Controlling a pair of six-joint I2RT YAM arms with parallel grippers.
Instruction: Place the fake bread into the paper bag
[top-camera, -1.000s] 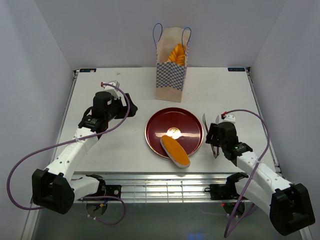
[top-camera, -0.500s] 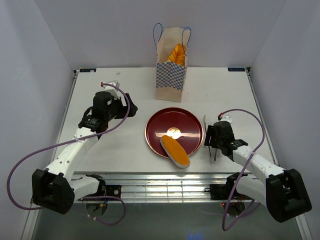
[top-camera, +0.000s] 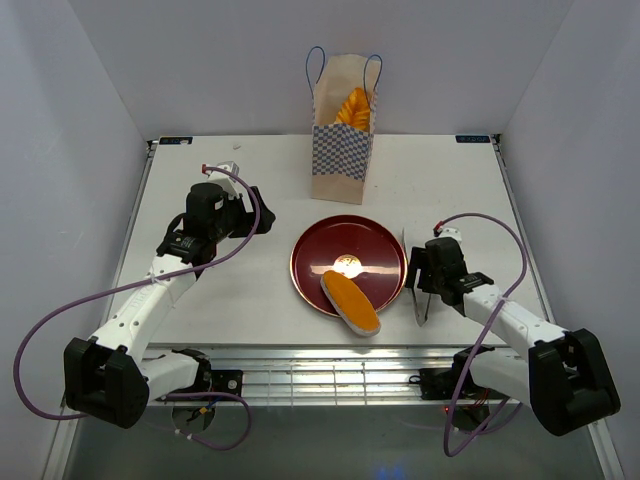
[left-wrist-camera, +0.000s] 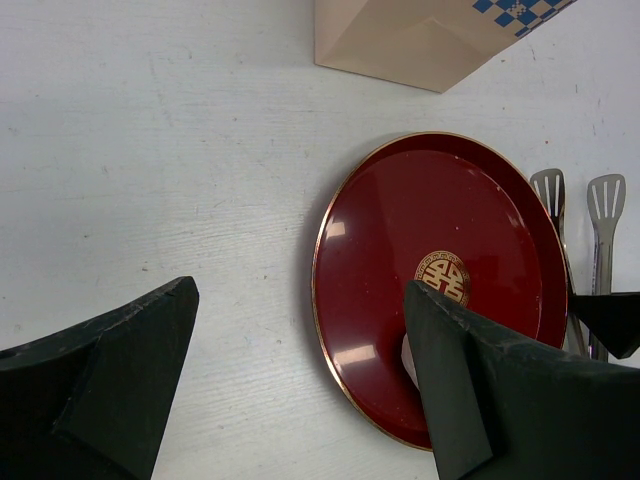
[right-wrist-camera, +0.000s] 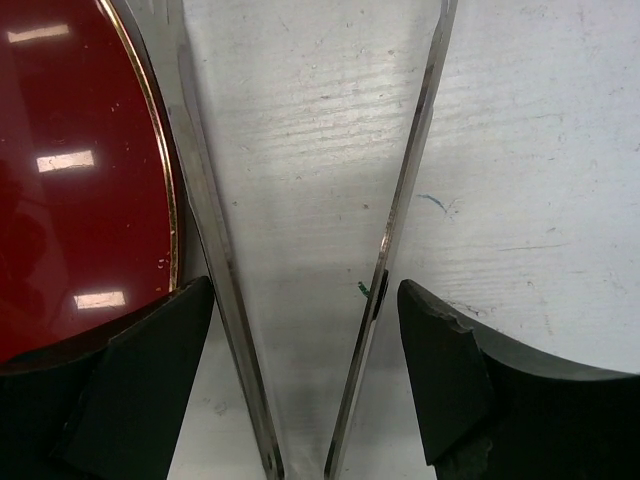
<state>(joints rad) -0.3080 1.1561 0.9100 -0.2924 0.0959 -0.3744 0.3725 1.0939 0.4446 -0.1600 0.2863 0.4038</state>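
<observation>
Upright tan paper bag with a blue-and-white checkered lower half (top-camera: 343, 150) stands on the white counter (top-camera: 450, 180) at 12 o'clock of the dark red round plate (top-camera: 320, 250). Glossy orange toy bread pieces (top-camera: 355, 105) protrude from its mouth. One oval orange toy bread roll (top-camera: 350, 302) lies across the plate's 6 o'clock rim. Right gripper (right-wrist-camera: 305, 290), at 3 o'clock of the plate: fingers spread, straddling both arms of the metal tongs (right-wrist-camera: 385, 250) lying on the counter; roll at their 8 o'clock, apart. Left gripper (left-wrist-camera: 300, 290), at 10 o'clock of the plate: fingers spread, nothing between; roll at their 4 o'clock, well apart.
</observation>
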